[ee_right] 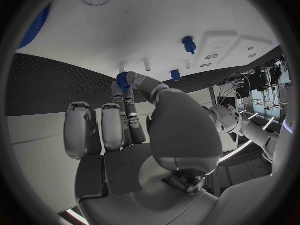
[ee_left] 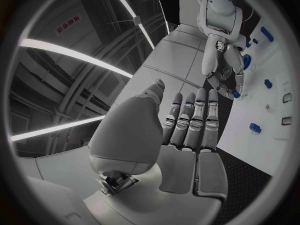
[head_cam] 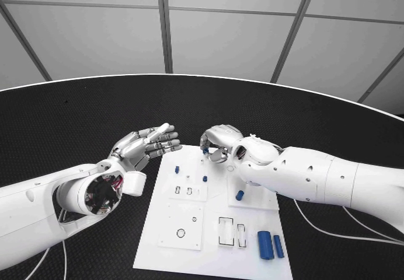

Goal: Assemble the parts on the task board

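Note:
The white task board (head_cam: 211, 233) lies in the middle of the black table. My right hand (head_cam: 220, 143) hovers over its far edge, fingers curled, and pinches a small blue part (ee_right: 122, 80) between thumb and a finger; the left wrist view shows this hand (ee_left: 225, 70) with the part (ee_left: 235, 92) at its fingertips. My left hand (head_cam: 147, 146) hangs above the table just left of the board's far corner, fingers (ee_left: 194, 117) stretched out and holding nothing. Small blue pegs (head_cam: 177, 170) (head_cam: 205, 178) stand on the board, another blue part (head_cam: 240, 195) lies mid-board, and two blue cylinders (head_cam: 264, 244) lie near the front right.
Rectangular slots (head_cam: 226, 231) and a round hole (head_cam: 180, 233) mark the board's near half. A blue toothed wheel (ee_right: 34, 27) lies on the board. A white cable (head_cam: 337, 234) trails over the table right of the board. The table's curved far rim (head_cam: 202, 76) lies beyond both hands.

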### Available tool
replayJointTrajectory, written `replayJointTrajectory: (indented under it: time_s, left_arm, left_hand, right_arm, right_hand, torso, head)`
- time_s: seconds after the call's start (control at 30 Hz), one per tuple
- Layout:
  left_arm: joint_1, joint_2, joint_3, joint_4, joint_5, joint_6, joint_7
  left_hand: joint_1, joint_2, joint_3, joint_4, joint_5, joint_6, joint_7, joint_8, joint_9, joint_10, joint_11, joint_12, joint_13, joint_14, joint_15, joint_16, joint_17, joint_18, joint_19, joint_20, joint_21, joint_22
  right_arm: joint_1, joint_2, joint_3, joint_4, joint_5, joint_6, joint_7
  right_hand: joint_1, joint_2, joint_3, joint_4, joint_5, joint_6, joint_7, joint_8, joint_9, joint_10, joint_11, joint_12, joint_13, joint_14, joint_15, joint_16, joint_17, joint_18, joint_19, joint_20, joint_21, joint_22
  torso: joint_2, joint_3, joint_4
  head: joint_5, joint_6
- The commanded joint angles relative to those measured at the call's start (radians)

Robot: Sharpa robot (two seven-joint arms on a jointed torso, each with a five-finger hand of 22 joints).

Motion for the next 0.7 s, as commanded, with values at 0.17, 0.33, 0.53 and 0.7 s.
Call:
replayJointTrajectory:
  time_s: [0.17,0.33,0.53,0.7]
  left_arm:
    - [0.001,0.000,0.000,0.000,0.000,0.001,-0.001]
    - [0.001,0.000,0.000,0.000,0.000,0.001,-0.002]
    - [0.002,0.001,0.000,0.000,0.000,0.001,-0.002]
    - [0.002,0.001,0.000,0.000,0.000,0.002,-0.003]
  left_hand:
    - [-0.003,-0.003,-0.005,-0.001,0.004,-0.007,0.047,-0.005,-0.002,-0.005,0.004,-0.008,-0.001,-0.006,0.002,-0.006,-0.001,0.015,-0.007,-0.001,-0.004,-0.002]
    - [-0.003,-0.003,-0.005,-0.001,0.004,-0.007,0.047,-0.005,-0.002,-0.005,0.004,-0.008,-0.001,-0.006,0.002,-0.006,-0.001,0.015,-0.007,-0.001,-0.004,-0.002]
    - [-0.003,-0.003,-0.005,-0.001,0.004,-0.007,0.047,-0.005,-0.002,-0.005,0.004,-0.009,-0.001,-0.006,0.002,-0.006,-0.001,0.015,-0.007,0.000,-0.004,-0.002]
    - [-0.003,-0.003,-0.005,-0.001,0.004,-0.007,0.047,-0.005,-0.002,-0.005,0.004,-0.009,-0.001,-0.006,0.002,-0.006,-0.001,0.015,-0.007,0.000,-0.004,-0.002]
  right_arm:
    - [0.000,-0.002,0.000,-0.001,0.000,0.021,-0.003]
    - [0.000,-0.001,0.000,-0.004,0.000,0.033,-0.004]
    - [0.000,0.001,0.000,-0.008,0.000,0.039,-0.006]
    - [0.000,0.005,0.000,-0.015,0.000,0.036,-0.007]
  right_hand:
    - [0.006,-0.001,0.001,0.001,0.003,0.002,0.002,0.007,0.002,0.031,-0.028,0.003,0.052,0.047,-0.007,0.007,0.001,-0.011,0.016,-0.006,0.005,0.015]
    - [0.005,-0.002,0.000,0.001,0.003,0.001,0.002,0.007,0.003,0.031,-0.028,0.003,0.053,0.047,-0.007,0.006,0.000,-0.011,0.016,-0.006,0.005,0.015]
    - [0.004,-0.003,0.000,0.001,0.002,0.001,0.002,0.007,0.004,0.030,-0.028,0.003,0.054,0.047,-0.007,0.006,-0.001,-0.011,0.015,-0.006,0.004,0.013]
    - [-0.005,-0.005,0.002,0.008,-0.003,-0.027,0.007,-0.006,0.010,-0.001,-0.019,-0.014,0.058,0.044,0.000,0.004,-0.008,-0.010,0.009,-0.002,0.000,0.007]
  torso:
    - [0.001,0.0009,-0.0020]
    - [0.002,0.0010,-0.0015]
    - [0.003,-0.0003,-0.0003]
    - [0.004,-0.0013,0.0004]
  head:
    - [0.002,-0.004]
    - [0.004,-0.005]
    - [0.003,-0.005]
    - [0.001,-0.005]
